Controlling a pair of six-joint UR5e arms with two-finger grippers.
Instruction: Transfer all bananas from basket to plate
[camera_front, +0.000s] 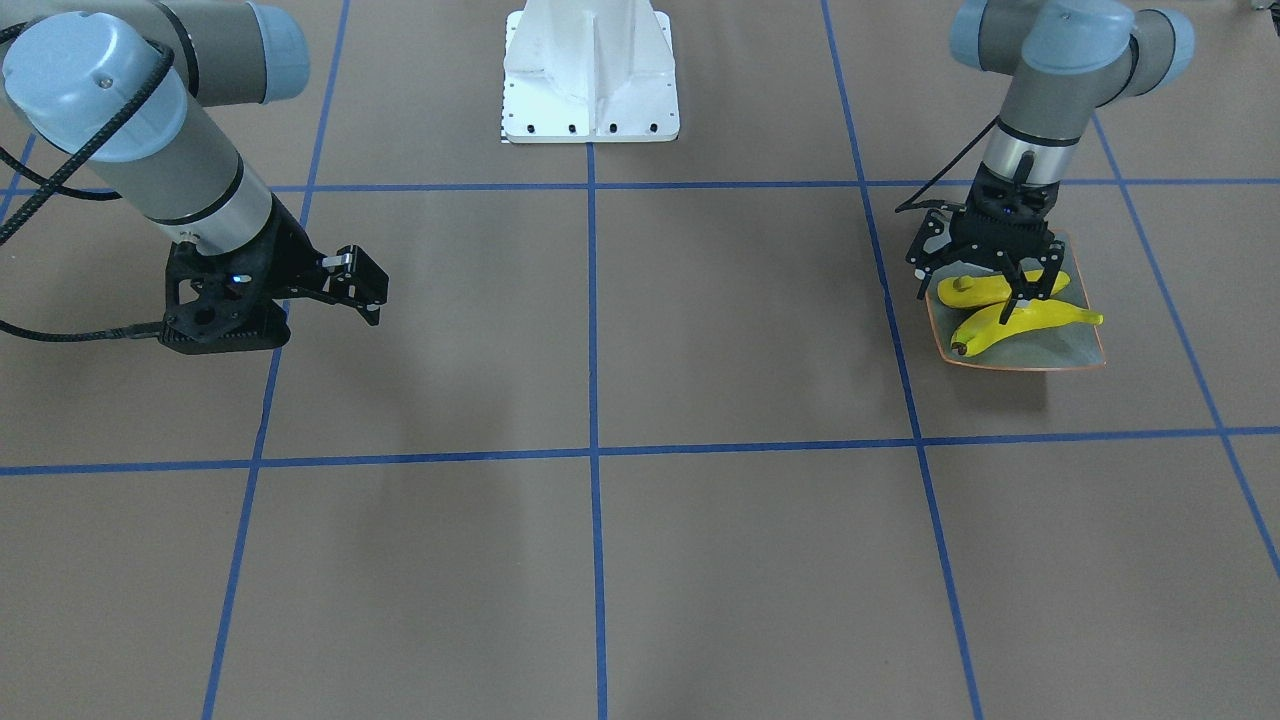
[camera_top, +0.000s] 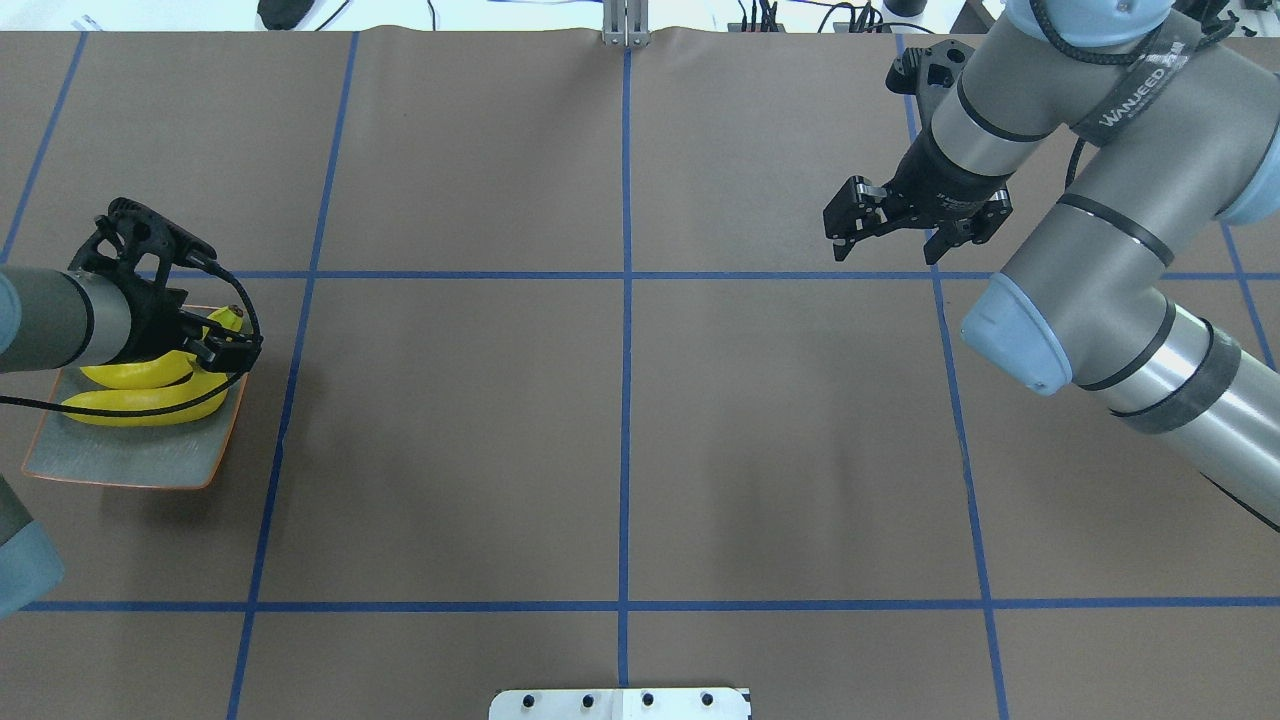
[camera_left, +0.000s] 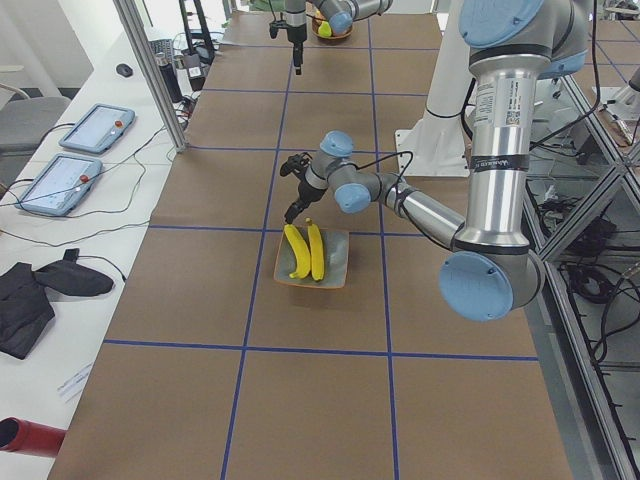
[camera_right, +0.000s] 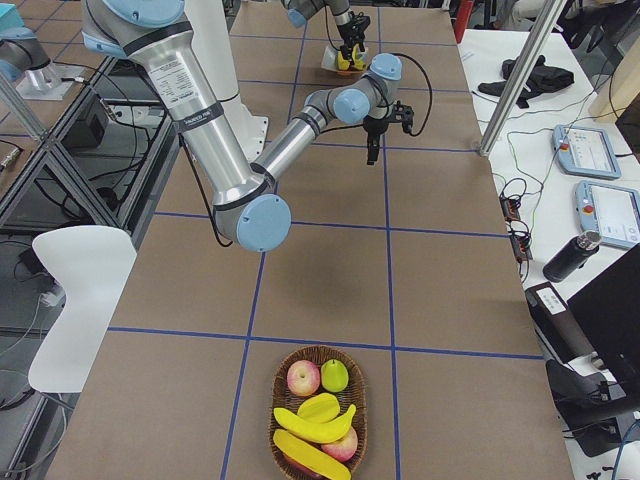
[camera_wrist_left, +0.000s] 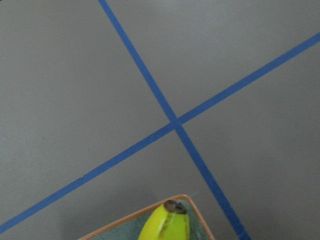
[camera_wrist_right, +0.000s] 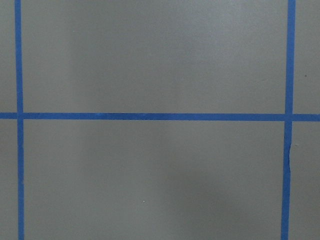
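Observation:
Two yellow bananas (camera_front: 1040, 317) (camera_front: 985, 288) lie side by side on the square grey-green plate (camera_front: 1060, 345). They also show in the overhead view (camera_top: 140, 410) on the plate (camera_top: 130, 455). My left gripper (camera_front: 967, 300) is open, just above the bananas at the plate's edge (camera_top: 225, 350). The left wrist view shows one banana tip (camera_wrist_left: 167, 225) and a plate corner (camera_wrist_left: 195, 205). Two more bananas (camera_right: 315, 425) (camera_right: 310, 455) lie in the wicker basket (camera_right: 280, 380) at the table's far right end. My right gripper (camera_top: 885, 240) is open and empty above bare table (camera_front: 365, 290).
The basket also holds apples (camera_right: 303, 378) and a green fruit (camera_right: 334, 375). The white robot base (camera_front: 590, 75) stands at the middle of the robot's side. Blue tape lines cross the brown table. Tablets and cables lie on side benches.

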